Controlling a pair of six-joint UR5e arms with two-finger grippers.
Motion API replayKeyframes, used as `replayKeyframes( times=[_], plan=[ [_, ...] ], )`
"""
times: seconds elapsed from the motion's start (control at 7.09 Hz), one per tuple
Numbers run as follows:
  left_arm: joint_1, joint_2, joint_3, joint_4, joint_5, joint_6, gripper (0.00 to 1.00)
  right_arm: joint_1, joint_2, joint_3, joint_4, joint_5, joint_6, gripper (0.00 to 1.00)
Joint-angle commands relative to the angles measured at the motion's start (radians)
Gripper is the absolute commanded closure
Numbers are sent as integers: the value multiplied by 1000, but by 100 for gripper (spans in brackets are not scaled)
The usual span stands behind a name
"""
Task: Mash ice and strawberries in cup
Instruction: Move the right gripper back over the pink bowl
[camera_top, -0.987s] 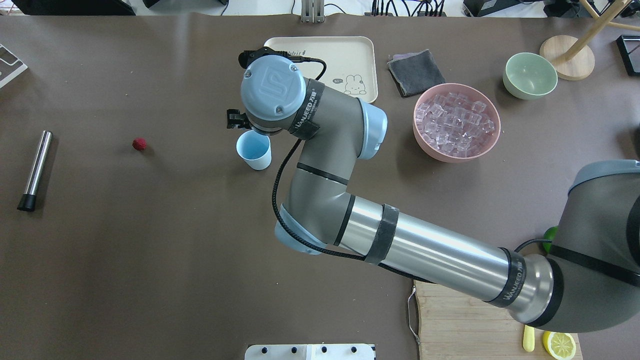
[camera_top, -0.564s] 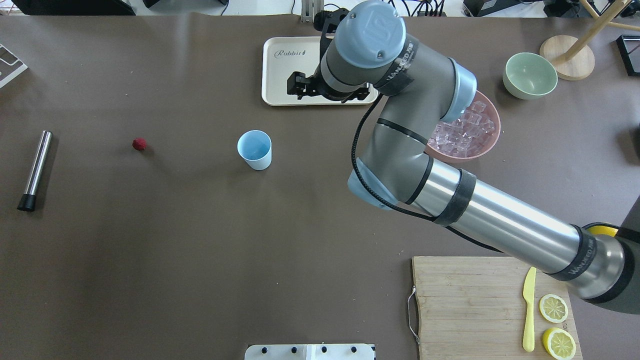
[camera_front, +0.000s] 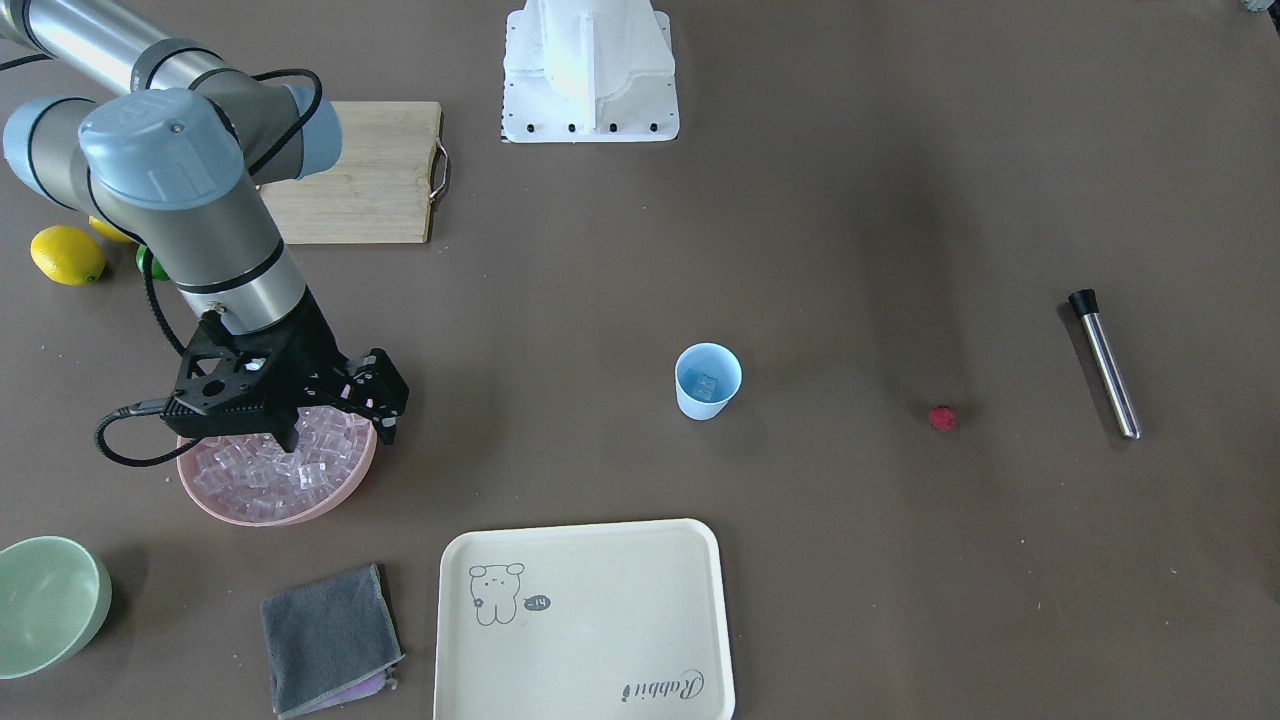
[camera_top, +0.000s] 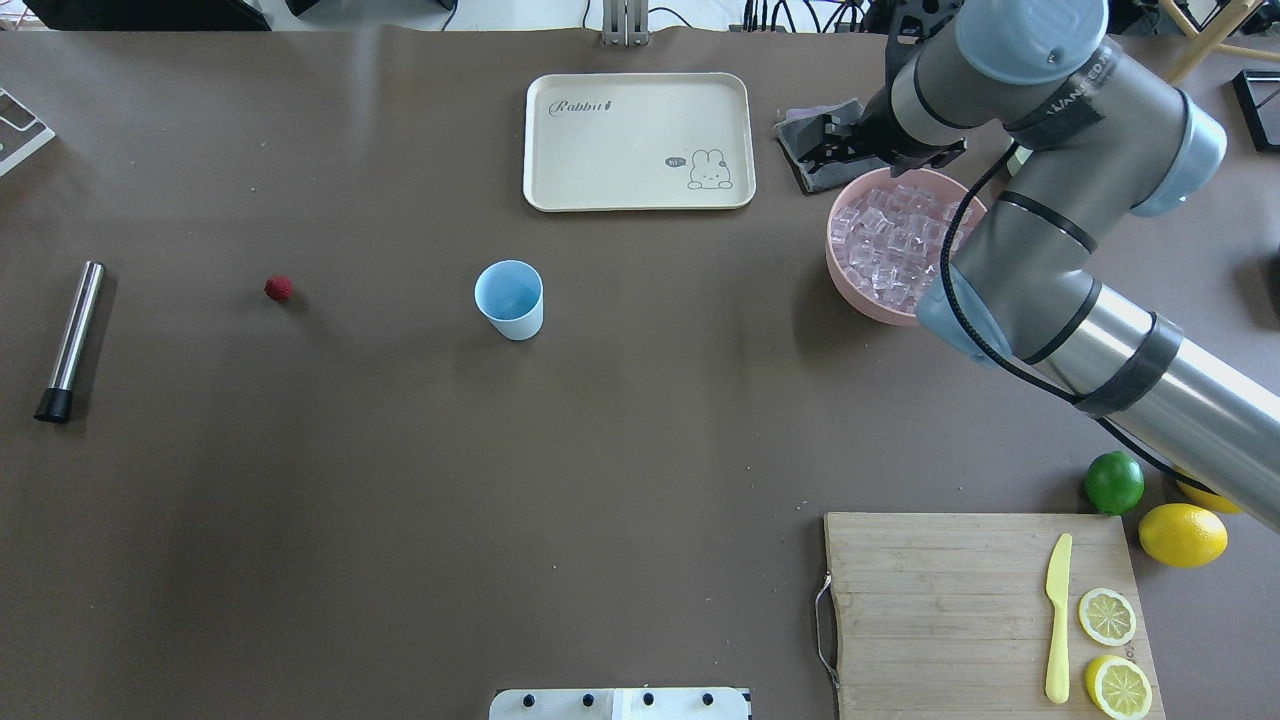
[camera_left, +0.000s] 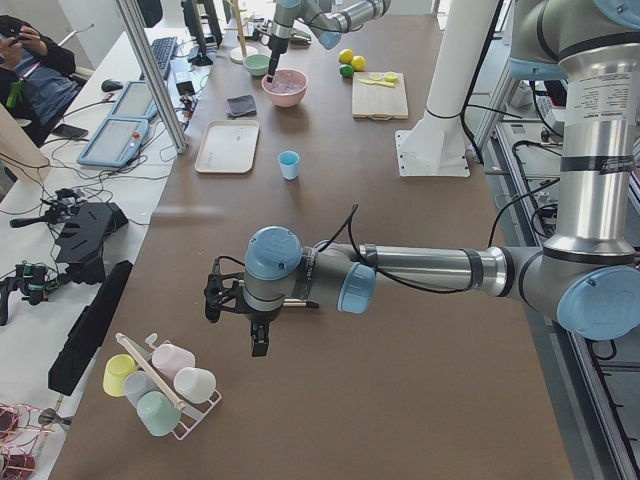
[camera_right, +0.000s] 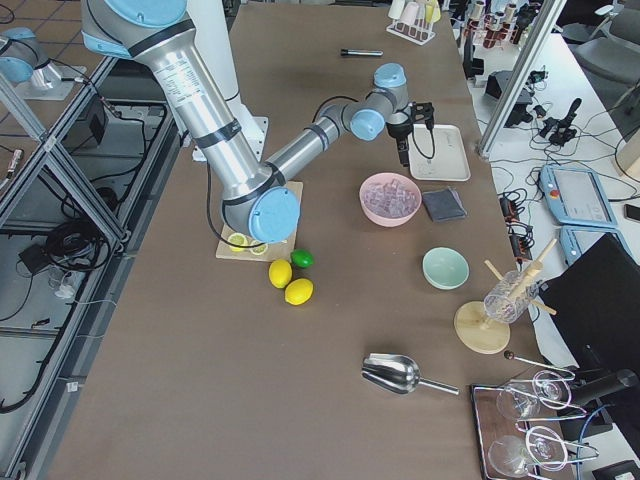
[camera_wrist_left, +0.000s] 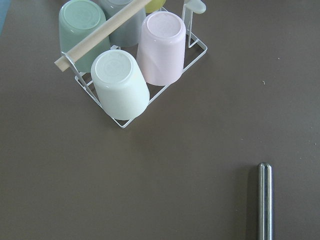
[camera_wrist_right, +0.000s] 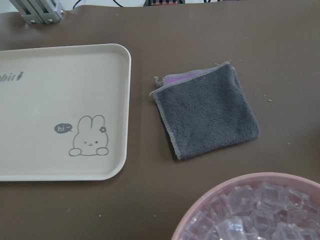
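The right end effector (camera_front: 338, 432) hangs released, fingers spread, over the ice (camera_front: 255, 470) in the pink bowl (camera_front: 300, 512) at the frame's left. The cup (camera_front: 708, 382), one cube inside, stands well apart at the centre of the desk (camera_front: 800, 200). The strawberry (camera_front: 941, 417) lies farther right. The left end effector is open and empty.

Overhead view, one row left to right: rod (camera_top: 70, 340), strawberry (camera_top: 279, 289), cup (camera_top: 509, 298), then bowl (camera_top: 845, 290) full of ice (camera_top: 885, 245). One cube sits in the cup. Tray (camera_top: 638, 141) behind the cup, cloth (camera_front: 330, 637) between tray and bowl, further back. Cutting board (camera_top: 940, 610) near right, knife (camera_top: 1057, 618) and lemon slices (camera_top: 1107, 617) on it. Lime (camera_top: 1113, 482) and lemon (camera_top: 1182, 534) just behind its right corner.
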Motion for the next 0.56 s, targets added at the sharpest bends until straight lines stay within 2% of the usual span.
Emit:
replayKeyframes(
  times=[0.0,0.14,0.28,0.42],
  plan=[
    [2,0,-3,0,0,0,2,13,-78,35,0,-34,-30,0],
    [2,0,-1,-3,0,0,2,13,-80,54,-7,-48,40,0],
    [2,0,-1,-3,0,0,2,4,-84,63,-20,-69,195,1],
    [2,-1,1,-3,0,0,2,-38,-97,87,-80,-157,246,1]
  ],
)
